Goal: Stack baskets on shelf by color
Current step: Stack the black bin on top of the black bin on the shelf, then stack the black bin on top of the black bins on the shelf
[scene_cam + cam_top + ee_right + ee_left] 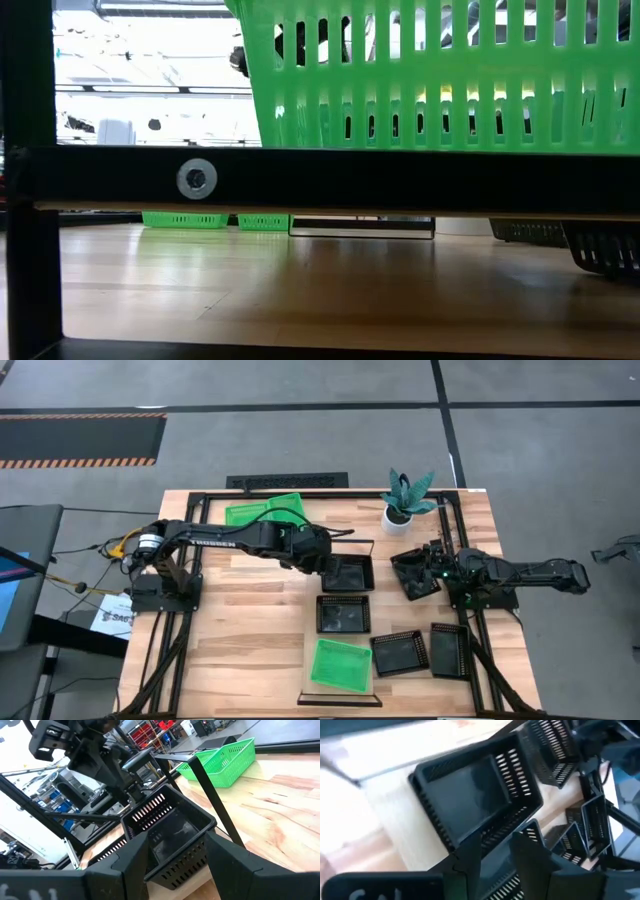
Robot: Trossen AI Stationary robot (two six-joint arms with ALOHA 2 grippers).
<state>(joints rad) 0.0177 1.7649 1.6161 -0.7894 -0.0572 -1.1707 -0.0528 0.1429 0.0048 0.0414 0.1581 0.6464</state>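
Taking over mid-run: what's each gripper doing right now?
Left gripper: at the rim of a black basket on the shelf; grip cannot be told.
Right gripper: open, still short of a black basket.

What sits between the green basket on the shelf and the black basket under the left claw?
One black basket, on the shelf between the green basket and the top black basket by the left claw. The high view shows it.

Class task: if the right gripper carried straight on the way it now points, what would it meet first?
Most likely the black basket lying directly ahead of the right gripper, whose open fingers are still short of it; the exact depth is unclear.
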